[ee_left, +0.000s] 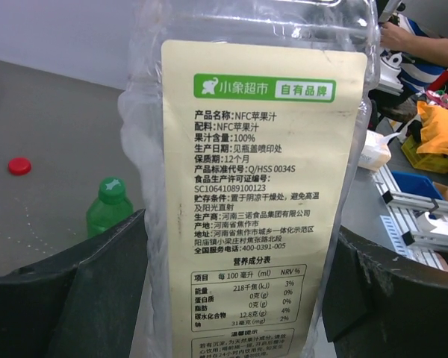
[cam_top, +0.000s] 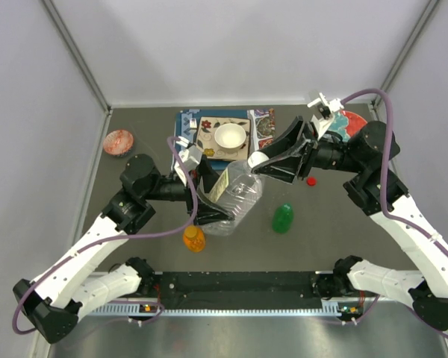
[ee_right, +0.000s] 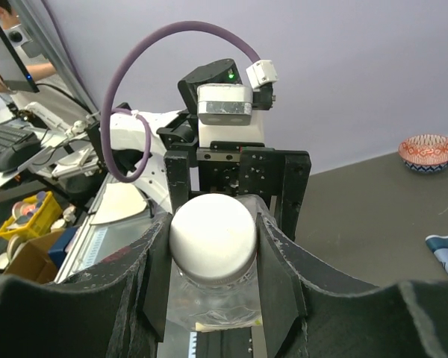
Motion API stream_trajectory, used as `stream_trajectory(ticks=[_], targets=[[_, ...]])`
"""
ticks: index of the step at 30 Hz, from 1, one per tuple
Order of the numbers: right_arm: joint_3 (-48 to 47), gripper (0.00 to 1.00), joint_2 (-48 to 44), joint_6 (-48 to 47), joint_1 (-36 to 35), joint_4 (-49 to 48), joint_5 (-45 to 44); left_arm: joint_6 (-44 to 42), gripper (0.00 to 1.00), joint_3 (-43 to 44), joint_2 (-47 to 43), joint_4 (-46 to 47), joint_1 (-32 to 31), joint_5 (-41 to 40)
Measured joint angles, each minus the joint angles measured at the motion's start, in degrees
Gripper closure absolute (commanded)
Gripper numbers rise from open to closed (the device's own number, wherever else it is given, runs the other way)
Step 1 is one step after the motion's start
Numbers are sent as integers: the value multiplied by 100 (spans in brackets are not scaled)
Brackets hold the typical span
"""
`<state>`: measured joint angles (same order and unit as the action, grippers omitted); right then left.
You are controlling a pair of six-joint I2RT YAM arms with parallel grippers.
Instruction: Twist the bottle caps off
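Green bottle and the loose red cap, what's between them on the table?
Nothing; just bare grey table separates the green bottle from the red cap, shown in the top external and left wrist views.

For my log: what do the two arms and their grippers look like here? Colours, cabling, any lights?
The left arm and right arm have white lower links and black upper joints. A purple cable loops along each. The left gripper and right gripper are black, with broad, scuffed matte fingers. A green light glows on the left wrist.
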<state>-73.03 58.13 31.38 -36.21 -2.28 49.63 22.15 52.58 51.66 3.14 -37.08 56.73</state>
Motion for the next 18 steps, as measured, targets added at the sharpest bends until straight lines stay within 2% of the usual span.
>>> stream_trajectory(ticks=[2,3,4,5,7,10,15,18], targets=[[4,100,-7,-44,0,37,-15,-50,48,-4,2,-17,-2,-31],[4,88,-15,-79,0,68,-37,-81,49,-9,2,-26,-7,-52],[9,56,-37,-122,0,131,-59,-129,52,-13,2,-48,-15,-76],[15,42,-68,-168,0,210,-94,-181,53,-17,0,-83,-26,-107],[13,20,-118,-245,0,409,-210,-343,55,-17,0,-184,-70,-243],[-31,15,-164,-376,-4,769,-575,-717,59,-17,-2,-520,-216,-782],[-413,14,-142,-315,-4,1386,-1735,-1327,61,24,-2,-1071,-699,-1976],[-667,15,-140,-122,-4,1596,-2487,-1657,62,68,-4,-1198,-1084,-3018]])
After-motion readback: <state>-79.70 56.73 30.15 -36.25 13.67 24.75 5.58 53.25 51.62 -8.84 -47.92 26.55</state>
